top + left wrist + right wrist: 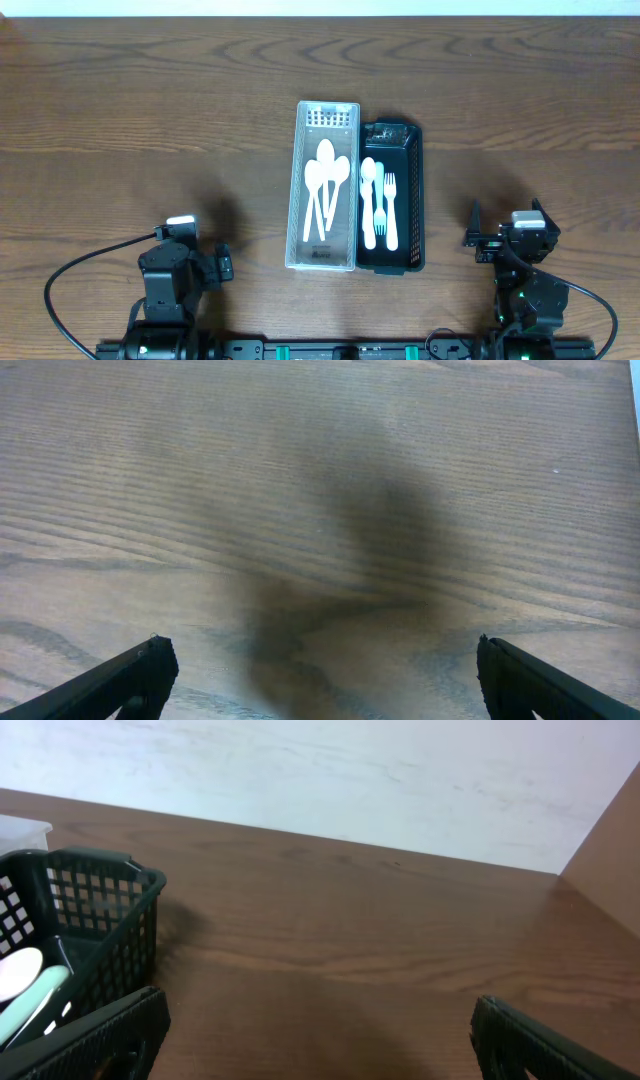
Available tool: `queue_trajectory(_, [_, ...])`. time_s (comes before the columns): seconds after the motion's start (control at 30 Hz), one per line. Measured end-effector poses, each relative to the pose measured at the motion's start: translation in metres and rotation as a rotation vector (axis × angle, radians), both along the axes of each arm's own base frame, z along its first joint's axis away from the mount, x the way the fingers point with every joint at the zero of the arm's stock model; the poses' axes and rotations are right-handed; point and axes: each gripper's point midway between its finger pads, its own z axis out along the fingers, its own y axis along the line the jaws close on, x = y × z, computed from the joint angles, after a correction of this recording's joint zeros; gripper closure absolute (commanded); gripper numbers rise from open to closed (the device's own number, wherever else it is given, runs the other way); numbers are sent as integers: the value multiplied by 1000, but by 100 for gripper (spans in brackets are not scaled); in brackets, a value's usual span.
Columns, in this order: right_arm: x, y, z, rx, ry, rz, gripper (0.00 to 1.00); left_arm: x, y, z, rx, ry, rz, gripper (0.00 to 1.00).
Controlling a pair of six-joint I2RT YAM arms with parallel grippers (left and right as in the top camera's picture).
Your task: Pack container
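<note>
table (120,110): dark brown wood, strong grain, fills the overhead view
wall (350,770): white, faintly scuffed, beyond the table's far edge in the right wrist view
shadow (380,560): dark blurry patch on the tabletop, left wrist view

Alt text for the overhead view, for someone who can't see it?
A clear tray of white spoons lies beside a black basket holding more cutlery, centred on a dark wood table. The two arms are at the near edge, left hand and right hand open, touching nothing.
</note>
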Motion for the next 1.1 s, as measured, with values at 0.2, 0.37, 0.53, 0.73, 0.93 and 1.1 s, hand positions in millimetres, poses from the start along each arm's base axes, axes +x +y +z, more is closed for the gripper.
queue_trajectory(0.2, [0,0,0,0,0,0,1,0,-5,17,-5,-100,-25,2])
queue_trajectory(0.37, [0,0,0,0,0,0,1,11,-23,60,-45,-354,-108,2])
queue_trajectory(0.53, [0,0,0,0,1,0,1,34,-37,98,-89,-636,-164,2])
queue_trajectory(0.73, [0,0,0,0,0,0,1,46,-53,75,-101,-682,-250,2])
queue_trajectory(0.93, [0,0,0,3,0,0,1,45,-60,69,-124,-660,-285,2])
queue_trajectory(1.1, [0,0,0,3,0,0,1,45,-60,68,-128,-660,-287,2])
